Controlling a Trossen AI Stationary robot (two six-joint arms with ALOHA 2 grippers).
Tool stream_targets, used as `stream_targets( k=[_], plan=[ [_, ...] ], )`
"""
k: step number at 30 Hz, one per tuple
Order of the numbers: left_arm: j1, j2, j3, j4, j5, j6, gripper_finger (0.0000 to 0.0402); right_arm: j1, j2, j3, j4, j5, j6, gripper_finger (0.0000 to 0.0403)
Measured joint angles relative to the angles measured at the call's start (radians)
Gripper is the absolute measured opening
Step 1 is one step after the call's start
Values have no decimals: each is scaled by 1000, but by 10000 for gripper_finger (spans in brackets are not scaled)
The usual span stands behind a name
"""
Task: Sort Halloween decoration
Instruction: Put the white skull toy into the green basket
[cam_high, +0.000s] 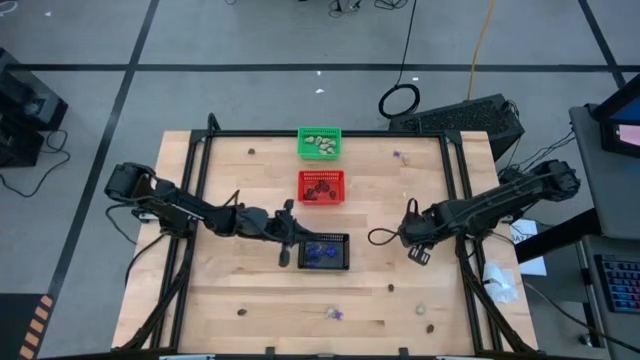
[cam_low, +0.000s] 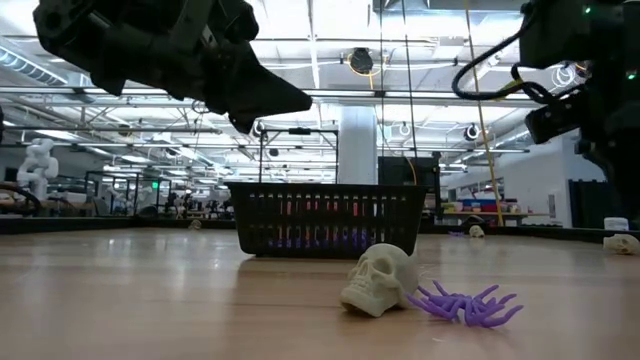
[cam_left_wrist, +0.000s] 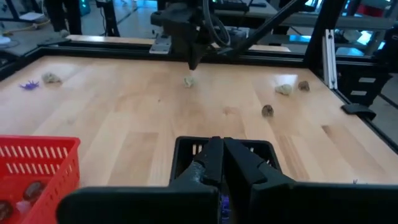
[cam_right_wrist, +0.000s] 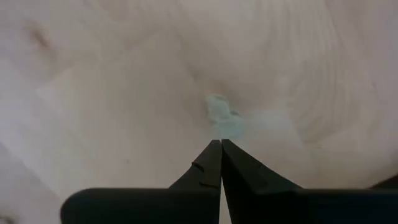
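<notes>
Wooden table (cam_high: 240, 270) carries three baskets: green (cam_high: 320, 143), red (cam_high: 322, 186), black (cam_high: 325, 251). Left gripper (cam_left_wrist: 219, 163), fingers closed, empty, hangs at the black basket's rim. Right gripper (cam_right_wrist: 220, 149), closed, points at a cream trinket (cam_right_wrist: 222, 118). The high and low views show a skull (cam_low: 380, 280) touching a purple spider (cam_low: 468, 303).

Three baskets in a row down mid worktop (cam_high: 230, 290): far basket (cam_high: 320, 143), middle basket (cam_high: 322, 186), near basket (cam_high: 325, 252). Left pincer (cam_high: 287, 243) just left of near basket; right pincer (cam_high: 411, 215) well to its right. Skull (cam_low: 380, 280) w/ spider (cam_low: 465, 303) touching, near front edge.
</notes>
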Motion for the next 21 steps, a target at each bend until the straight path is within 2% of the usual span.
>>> stream_targets(
  k=[4, 12, 21],
  plan=[
    [-9, 0, 0, 0, -8, -2, 11, -37, 12, -11, 14, 26, -41, 0],
    [-13, 0, 0, -2, -19, -1, 11, -103, 12, -64, 100, -2, -104, 0],
    [-13, 0, 0, -3, -19, -1, 11, -122, 12, -74, 121, 24, -108, 0]
  ],
)
